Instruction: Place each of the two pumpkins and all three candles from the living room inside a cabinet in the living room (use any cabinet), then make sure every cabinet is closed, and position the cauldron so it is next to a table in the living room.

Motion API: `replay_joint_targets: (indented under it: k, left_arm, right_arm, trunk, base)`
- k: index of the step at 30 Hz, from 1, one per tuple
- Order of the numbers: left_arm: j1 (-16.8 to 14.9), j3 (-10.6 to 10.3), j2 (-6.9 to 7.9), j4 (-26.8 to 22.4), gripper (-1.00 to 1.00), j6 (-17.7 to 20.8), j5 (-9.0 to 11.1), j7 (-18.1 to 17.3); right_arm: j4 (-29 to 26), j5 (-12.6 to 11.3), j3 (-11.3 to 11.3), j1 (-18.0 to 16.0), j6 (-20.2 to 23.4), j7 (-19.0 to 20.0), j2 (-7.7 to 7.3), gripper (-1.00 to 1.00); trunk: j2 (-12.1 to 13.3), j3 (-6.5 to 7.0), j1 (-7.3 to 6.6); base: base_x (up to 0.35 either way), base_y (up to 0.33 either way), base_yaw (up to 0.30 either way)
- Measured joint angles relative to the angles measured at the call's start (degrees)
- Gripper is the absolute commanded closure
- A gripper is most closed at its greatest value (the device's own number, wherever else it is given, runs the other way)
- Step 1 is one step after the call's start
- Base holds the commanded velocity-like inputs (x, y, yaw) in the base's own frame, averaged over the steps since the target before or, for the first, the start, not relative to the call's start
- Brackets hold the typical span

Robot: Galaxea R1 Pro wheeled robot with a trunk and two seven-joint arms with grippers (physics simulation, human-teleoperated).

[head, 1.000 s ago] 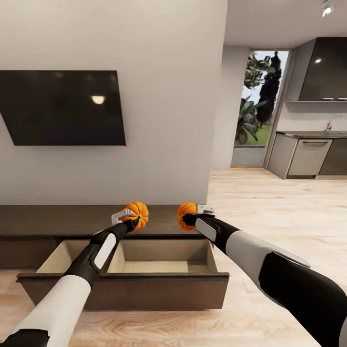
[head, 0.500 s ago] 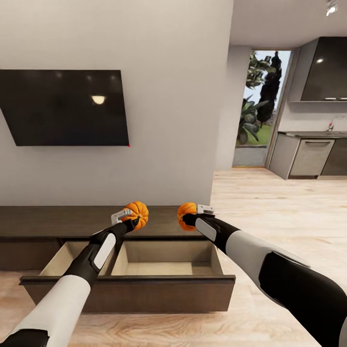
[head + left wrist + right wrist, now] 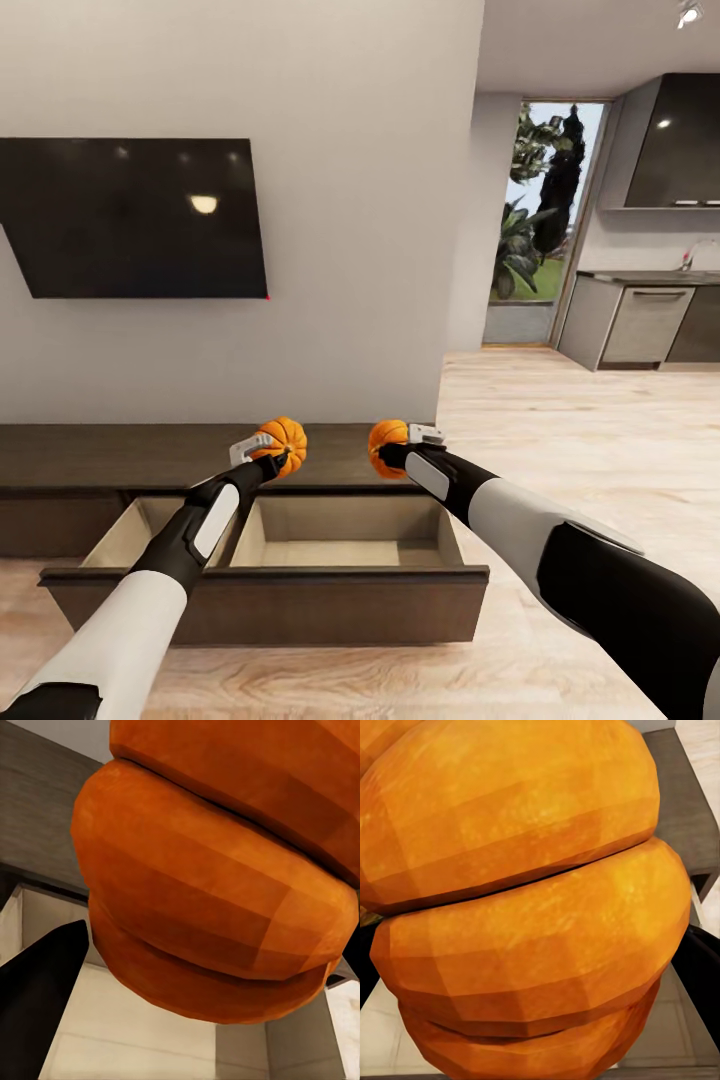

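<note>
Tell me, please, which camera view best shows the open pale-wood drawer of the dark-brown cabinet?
The head view: the open pale-wood drawer appears whole, under both held pumpkins. The left wrist view catches a piece of its interior; the right wrist view shows slivers.

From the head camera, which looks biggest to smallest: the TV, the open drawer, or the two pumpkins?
1. Open drawer, largest.
2. TV, smaller.
3. Left gripper's pumpkin and right gripper's pumpkin: smallest, alike in size, so unranked.

The whole view is shifting a little as the robot moves, not the things. The open drawer [image 3: 350, 545] of the cabinet [image 3: 120, 460] is showing slightly differently under both grippers.
</note>
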Motion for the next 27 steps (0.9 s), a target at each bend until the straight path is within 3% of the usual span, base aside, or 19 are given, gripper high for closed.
replay_joint_targets:
  k: [27]
  left_arm:
    - [0.00, -0.41, -0.07, 0.07, 1.00, -0.10, 0.00, 0.07]
  right_arm:
    - [0.09, 0.00, 0.00, 0.00, 0.00, 0.00, -0.07, 1.00]
  trunk:
    - [-10.83, -4.85, 5.93]
  base:
    - [0.000, 0.000, 0.000]
